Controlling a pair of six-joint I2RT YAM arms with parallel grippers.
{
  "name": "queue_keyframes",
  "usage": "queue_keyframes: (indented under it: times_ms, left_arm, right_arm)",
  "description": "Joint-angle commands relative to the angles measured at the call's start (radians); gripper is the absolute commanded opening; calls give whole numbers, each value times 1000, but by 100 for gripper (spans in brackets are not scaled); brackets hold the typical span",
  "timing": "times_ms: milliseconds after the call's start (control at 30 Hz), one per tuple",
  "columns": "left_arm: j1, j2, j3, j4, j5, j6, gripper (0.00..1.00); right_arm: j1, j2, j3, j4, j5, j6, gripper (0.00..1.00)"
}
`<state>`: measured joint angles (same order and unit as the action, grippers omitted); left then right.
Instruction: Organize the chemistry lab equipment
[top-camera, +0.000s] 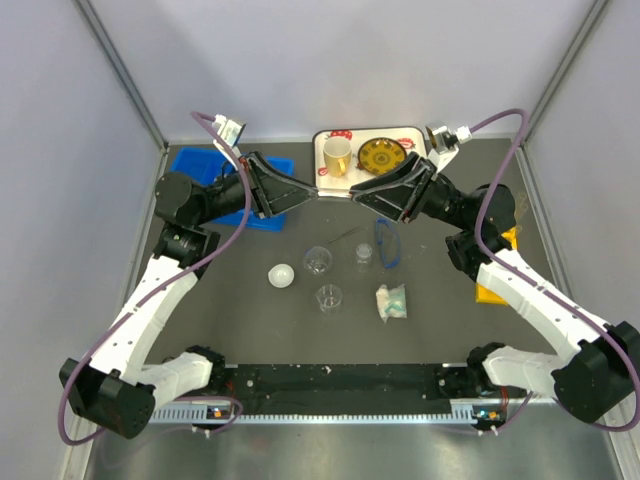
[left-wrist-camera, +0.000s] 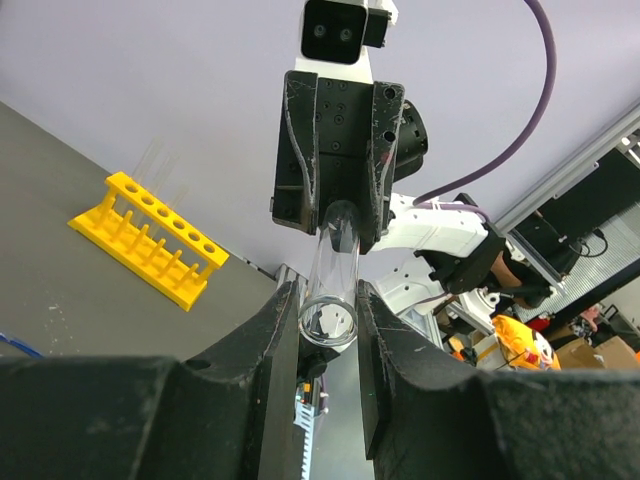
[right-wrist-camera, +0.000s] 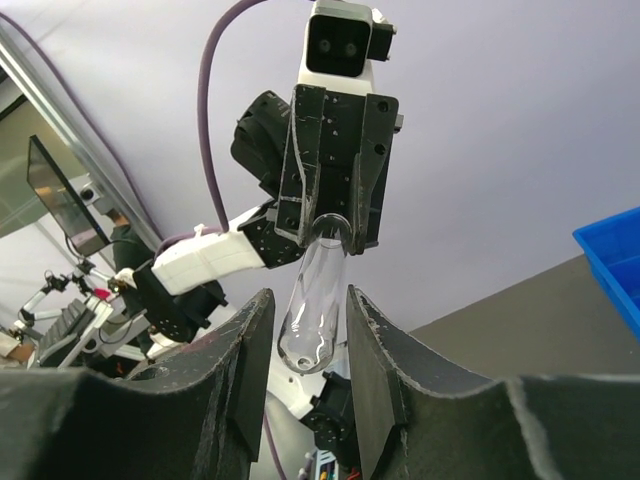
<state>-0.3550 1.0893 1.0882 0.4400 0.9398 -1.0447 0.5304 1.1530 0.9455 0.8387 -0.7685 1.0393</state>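
1. Your test tube (left-wrist-camera: 335, 260) hangs in the air over the far middle of the table (top-camera: 450, 330). It bridges the two grippers, open mouth toward the left one and rounded end toward the right one.
2. The left gripper (left-wrist-camera: 328, 300) is clamped on the mouth end and the right gripper (right-wrist-camera: 310, 300) is still closing around the round end. The left one carries the load.
3. Once both ends are pinned, any pull or twist by one arm could crack the glass. If the mouth end is freed before the other grip is sure, the tube could fall.
4. The beakers (top-camera: 317, 261) and the goggles (top-camera: 386, 243) lie near below.
5. The yellow rack (left-wrist-camera: 150, 240) sits at the right side, partly under the right arm, so expect an awkward approach.
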Motion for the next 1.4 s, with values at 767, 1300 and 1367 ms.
queue_keyframes:
  times_ms: [767,1300,1367]
  left_arm:
    - [11,18,45,-49,20,74,40]
    - [11,-32,160,-521,-80,385,70]
    - [11,-57,173,-628,-180,465,70]
  right_arm:
    - [25,-4,58,-43,8,-61,14]
    - [13,-97,150,-554,90,-387,13]
    - [-19,-117,173,-677,121,-432,13]
